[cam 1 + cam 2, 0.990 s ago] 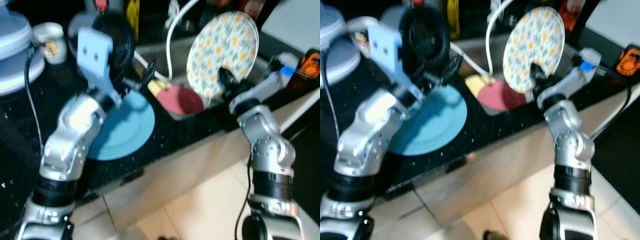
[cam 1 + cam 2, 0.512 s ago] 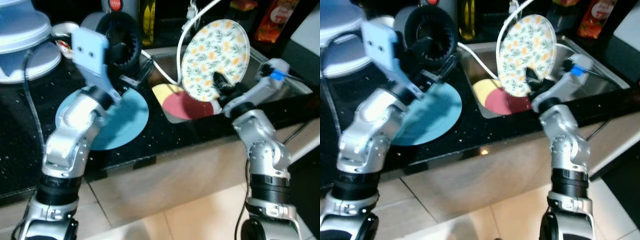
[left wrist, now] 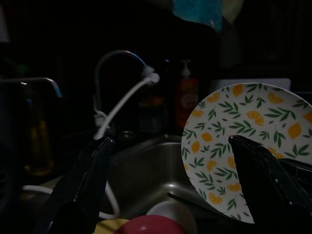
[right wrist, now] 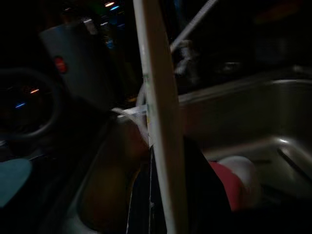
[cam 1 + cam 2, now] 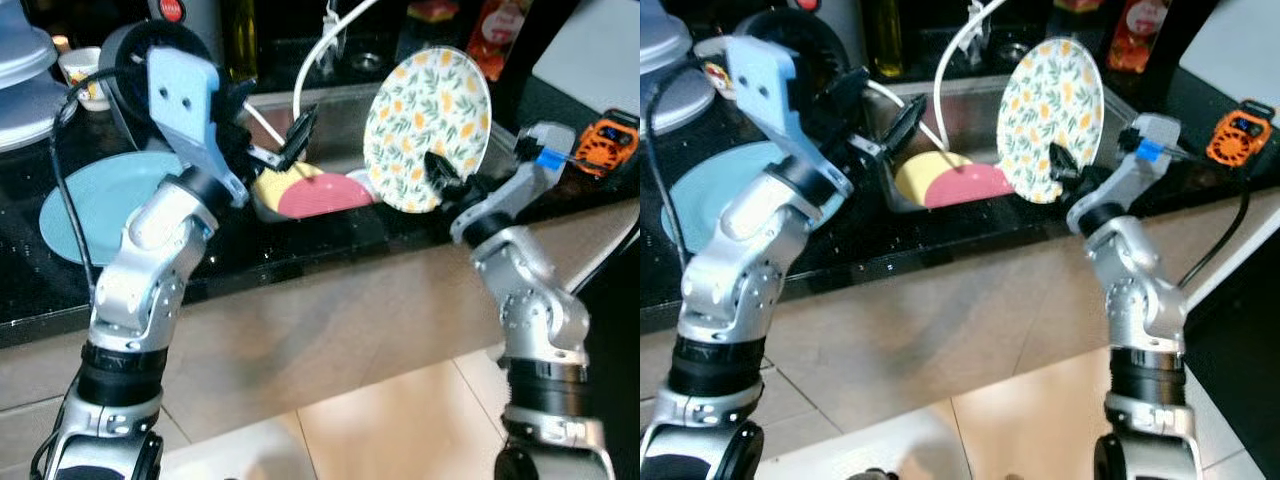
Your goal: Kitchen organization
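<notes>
My right gripper (image 5: 440,172) is shut on the lower edge of a white plate with a lemon-and-leaf print (image 5: 428,128), holding it upright on edge over the right side of the steel sink (image 5: 340,110). In the right wrist view the plate's rim (image 4: 158,122) runs between the black fingers. My left gripper (image 5: 285,140) hangs open and empty over the sink's left end; in its wrist view the two fingers (image 3: 85,180) frame the sink and the patterned plate (image 3: 243,146). A red plate (image 5: 325,195) and a yellow plate (image 5: 272,186) lie in the sink.
A light blue plate (image 5: 85,205) lies on the black counter at left. A white faucet hose (image 5: 320,55) arches over the sink. Bottles (image 5: 500,35) stand behind it, an orange device (image 5: 608,135) sits at right, and a mug (image 5: 78,75) at far left. The counter edge faces tiled floor.
The camera has shifted, so the scene sits further left. My left gripper has moved from above the blue plate to over the sink. The patterned plate stays held upright.
</notes>
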Controlling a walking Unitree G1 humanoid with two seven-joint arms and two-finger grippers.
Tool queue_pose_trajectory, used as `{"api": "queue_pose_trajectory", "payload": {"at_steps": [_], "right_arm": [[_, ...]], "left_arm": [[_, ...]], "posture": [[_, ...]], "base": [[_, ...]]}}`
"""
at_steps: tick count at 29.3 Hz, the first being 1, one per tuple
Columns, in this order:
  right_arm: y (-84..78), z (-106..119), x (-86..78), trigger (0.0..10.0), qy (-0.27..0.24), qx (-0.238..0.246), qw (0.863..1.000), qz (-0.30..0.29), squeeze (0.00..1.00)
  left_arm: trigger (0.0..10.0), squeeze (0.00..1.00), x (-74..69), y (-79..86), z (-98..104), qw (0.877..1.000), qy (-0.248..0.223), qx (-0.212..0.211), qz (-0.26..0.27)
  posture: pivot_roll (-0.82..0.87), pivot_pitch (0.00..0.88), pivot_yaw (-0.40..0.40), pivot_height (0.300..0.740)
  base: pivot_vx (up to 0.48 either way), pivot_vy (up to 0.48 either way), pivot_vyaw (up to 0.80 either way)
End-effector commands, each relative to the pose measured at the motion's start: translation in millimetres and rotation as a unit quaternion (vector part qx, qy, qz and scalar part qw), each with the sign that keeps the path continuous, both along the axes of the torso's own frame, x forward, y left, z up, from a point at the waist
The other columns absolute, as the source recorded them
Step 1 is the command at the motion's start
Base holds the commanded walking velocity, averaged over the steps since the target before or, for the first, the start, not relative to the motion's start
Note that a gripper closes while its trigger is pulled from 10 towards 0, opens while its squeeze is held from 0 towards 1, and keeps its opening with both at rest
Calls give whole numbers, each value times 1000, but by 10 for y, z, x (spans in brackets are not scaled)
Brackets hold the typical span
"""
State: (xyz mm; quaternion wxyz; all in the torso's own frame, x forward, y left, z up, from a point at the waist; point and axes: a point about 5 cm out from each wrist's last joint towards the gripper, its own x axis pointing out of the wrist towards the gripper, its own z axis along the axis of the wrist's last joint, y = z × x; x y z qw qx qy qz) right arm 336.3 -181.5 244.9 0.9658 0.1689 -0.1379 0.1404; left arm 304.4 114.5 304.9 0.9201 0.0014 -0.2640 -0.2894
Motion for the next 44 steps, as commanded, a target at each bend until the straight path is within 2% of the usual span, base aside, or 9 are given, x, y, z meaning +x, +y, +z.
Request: {"api": "queue_pose_trajectory", "payload": {"at_steps": [1, 18, 22, 25, 31, 38, 44], "right_arm": [[109, 56, 6, 10000, -16, -13, 1000, 19, 0], [107, 47, 41, 10000, -17, -9, 1000, 7, 0], [62, 37, 65, 10000, -11, 0, 1000, -21, 0], [6, 28, 98, 10000, -2, 9, 998, -54, 0], [-2, 39, 99, 10000, -6, 20, 998, -57, 0], [-8, 36, 96, 10000, -8, 28, 997, -66, 0], [-57, 81, 90, 10000, -22, 39, 996, -80, 0]], "left_arm": [[10000, 0, -26, 28, 18, 1000, -10, -3, 1], [10000, 0, -23, 38, 7, 1000, -10, -1, 1], [10000, 0, -23, 29, 2, 1000, -11, 2, 0], [10000, 0, -33, 19, 3, 1000, -12, 5, -4], [10000, 0, -52, 7, -2, 1000, -14, 16, -11], [10000, 0, -40, 19, 8, 1000, -13, 8, -4], [10000, 0, -50, 22, 38, 1000, -21, -4, -8]], "posture": [[78, 83, -82, 740], [86, 74, -87, 740], [86, 73, -87, 740], [87, 74, -84, 740], [87, 76, -81, 740], [83, 79, -80, 740], [81, 78, -81, 740]], "base": [[0, 0, 763], [0, 0, 762], [0, 0, 647], [0, 0, 0], [0, -80, 0], [0, -477, 0], [0, 0, 0]]}}
